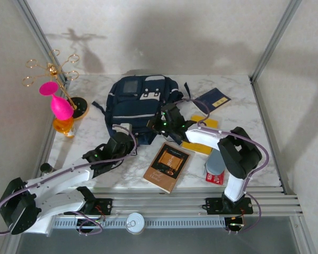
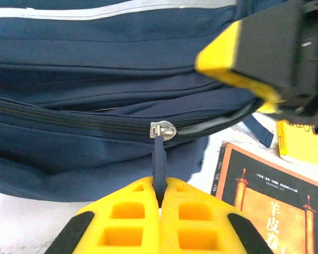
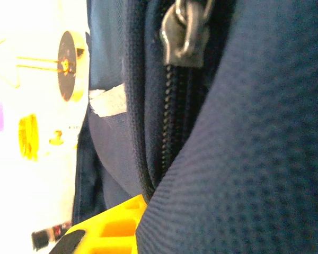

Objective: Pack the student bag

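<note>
The student bag (image 1: 139, 103) lies at the back of the counter (image 1: 244, 106), the left pincer (image 2: 160, 200) closed on its blue zipper pull (image 2: 159, 159) and the right pincer (image 1: 168, 117), nearly shut, against the fabric, so unzipping seems in hand and next needs a steady draw along the zip.

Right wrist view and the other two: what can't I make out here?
- Right end effector: small and dark from above; in the right wrist view the student bag fabric covers all but one yellow finger.
- Inside of the student bag: hidden by its fabric in all views.
- Book: cut off by the left wrist view's bottom and right edges.
</note>
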You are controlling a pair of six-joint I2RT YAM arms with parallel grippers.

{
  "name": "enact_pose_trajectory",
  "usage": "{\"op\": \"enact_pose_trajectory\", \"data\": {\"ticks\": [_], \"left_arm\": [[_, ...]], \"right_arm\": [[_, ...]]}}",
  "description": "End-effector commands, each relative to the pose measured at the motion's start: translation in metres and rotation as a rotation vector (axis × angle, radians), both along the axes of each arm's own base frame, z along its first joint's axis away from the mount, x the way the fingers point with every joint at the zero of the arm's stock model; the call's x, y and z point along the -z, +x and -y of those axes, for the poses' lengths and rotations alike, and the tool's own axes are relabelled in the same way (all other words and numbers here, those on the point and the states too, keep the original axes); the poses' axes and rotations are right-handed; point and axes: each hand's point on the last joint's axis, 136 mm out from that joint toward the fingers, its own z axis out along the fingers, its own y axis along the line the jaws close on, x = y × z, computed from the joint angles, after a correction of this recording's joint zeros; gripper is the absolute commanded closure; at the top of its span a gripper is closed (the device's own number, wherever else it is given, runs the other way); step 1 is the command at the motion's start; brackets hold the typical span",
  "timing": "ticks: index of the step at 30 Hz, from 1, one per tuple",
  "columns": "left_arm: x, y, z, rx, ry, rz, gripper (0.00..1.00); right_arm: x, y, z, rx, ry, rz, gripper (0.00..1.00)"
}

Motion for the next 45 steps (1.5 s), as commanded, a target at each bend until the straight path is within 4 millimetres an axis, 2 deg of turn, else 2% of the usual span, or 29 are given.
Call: {"op": "enact_pose_trajectory", "data": {"ticks": [1, 3, 6, 8, 9, 10, 13, 15, 18, 19, 23, 26, 30, 34, 37, 39, 40, 43, 45], "left_arm": [[0.019, -0.005, -0.021, -0.086, 0.025, -0.045, 1.00], [0.030, -0.003, -0.023, -0.100, 0.018, -0.069, 1.00], [0.037, 0.004, -0.019, -0.086, 0.021, -0.079, 1.00], [0.036, 0.011, -0.014, -0.082, 0.021, -0.072, 1.00], [0.035, 0.014, -0.009, -0.067, 0.016, -0.070, 1.00], [0.032, 0.017, -0.002, -0.047, 0.005, -0.064, 1.00], [0.026, 0.024, 0.009, -0.026, -0.018, -0.056, 1.00], [0.024, 0.026, 0.012, -0.022, -0.026, -0.054, 1.00], [0.021, 0.027, 0.018, -0.004, -0.043, -0.055, 1.00], [0.021, 0.028, 0.020, 0.001, -0.050, -0.055, 1.00], [0.021, 0.028, 0.025, 0.014, -0.067, -0.058, 1.00], [0.022, 0.028, 0.024, 0.011, -0.064, -0.058, 1.00], [0.021, 0.028, 0.028, 0.031, -0.074, -0.058, 1.00], [0.019, 0.028, 0.031, 0.043, -0.084, -0.052, 1.00], [0.017, 0.029, 0.031, 0.050, -0.073, -0.045, 1.00], [0.017, 0.029, 0.030, 0.047, -0.062, -0.042, 1.00], [0.017, 0.030, 0.029, 0.046, -0.057, -0.040, 1.00], [0.017, 0.029, 0.024, 0.031, -0.037, -0.037, 1.00], [0.016, 0.029, 0.016, 0.000, -0.024, -0.029, 1.00]], "right_arm": [[-0.043, 0.026, 0.043, -0.060, 0.035, 0.161, 1.00], [-0.044, 0.038, 0.061, -0.076, 0.047, 0.157, 1.00], [-0.038, 0.050, 0.069, -0.117, 0.038, 0.123, 0.98], [-0.029, 0.055, 0.069, -0.126, 0.013, 0.096, 0.91], [-0.028, 0.055, 0.068, -0.129, 0.013, 0.088, 0.84], [-0.026, 0.056, 0.070, -0.118, 0.007, 0.075, 0.72], [-0.020, 0.055, 0.088, -0.049, -0.083, 0.045, 0.43], [-0.016, 0.049, 0.109, 0.036, -0.186, 0.017, 0.30], [-0.008, 0.022, 0.127, 0.120, -0.222, -0.059, 0.20], [-0.006, 0.011, 0.126, 0.134, -0.186, -0.084, 0.18], [-0.008, -0.029, 0.094, 0.185, 0.015, -0.157, 0.10], [-0.007, -0.041, 0.064, 0.234, 0.081, -0.209, 0.08], [-0.002, -0.039, 0.033, 0.294, 0.129, -0.258, 0.06], [0.014, -0.025, 0.015, 0.373, 0.154, -0.294, 0.06], [0.031, -0.005, 0.006, 0.401, 0.108, -0.304, 0.08], [0.035, 0.007, -0.001, 0.402, 0.098, -0.275, 0.19], [0.035, 0.013, -0.004, 0.399, 0.100, -0.250, 0.29], [0.022, 0.021, -0.023, 0.314, 0.149, -0.172, 0.74], [0.016, 0.018, -0.033, 0.250, 0.144, -0.147, 0.86]]}}
